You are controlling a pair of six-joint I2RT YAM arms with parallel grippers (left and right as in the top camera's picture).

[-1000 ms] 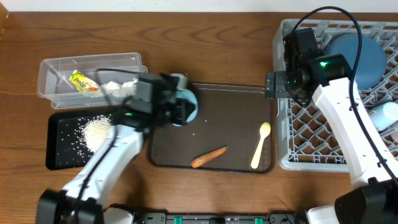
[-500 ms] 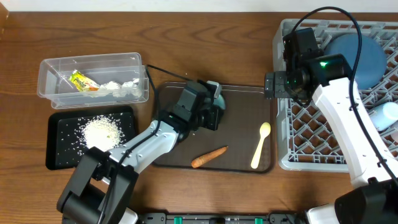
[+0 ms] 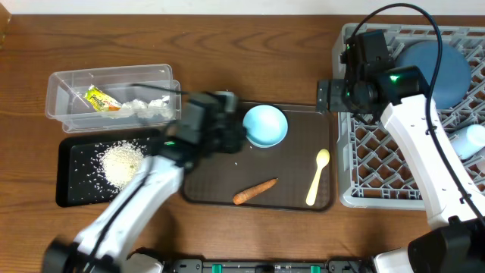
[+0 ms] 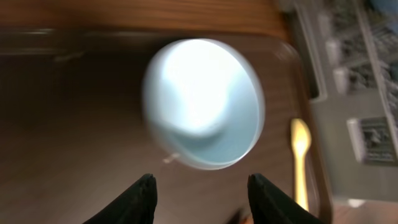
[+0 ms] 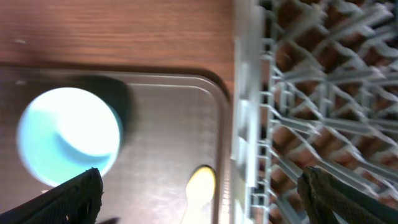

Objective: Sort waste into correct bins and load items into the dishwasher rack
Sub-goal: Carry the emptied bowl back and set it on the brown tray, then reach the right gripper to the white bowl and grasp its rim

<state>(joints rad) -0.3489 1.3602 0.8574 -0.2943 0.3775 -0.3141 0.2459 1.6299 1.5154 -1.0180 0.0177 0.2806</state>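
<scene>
The light-blue bowl [image 3: 265, 125] sits upright on the brown serving tray [image 3: 292, 171], apart from both grippers. My left gripper [image 3: 233, 138] is open and empty just left of the bowl; in the left wrist view the bowl [image 4: 202, 102] lies beyond the gripper [image 4: 202, 190]. My right gripper [image 3: 326, 97] is open and empty over the tray's right edge, beside the grey dishwasher rack [image 3: 379, 152]. The right wrist view shows the bowl [image 5: 68, 134] and the cream spoon [image 5: 200, 186]. The carrot piece [image 3: 255, 191] and the spoon [image 3: 318, 176] lie on the tray.
The clear tub [image 3: 68, 83] holds the yellow-green wrapper [image 3: 102, 98] and tissue wads [image 3: 148, 106]. The black bin [image 3: 76, 178] holds rice crumbs [image 3: 121, 161]. The dark-blue plate [image 3: 439, 72] stands in the rack, with a cup [image 3: 470, 140] at its right edge.
My left gripper carried the bowl right onto the brown tray, let it go and drew back left. My right gripper shifted slightly left.
</scene>
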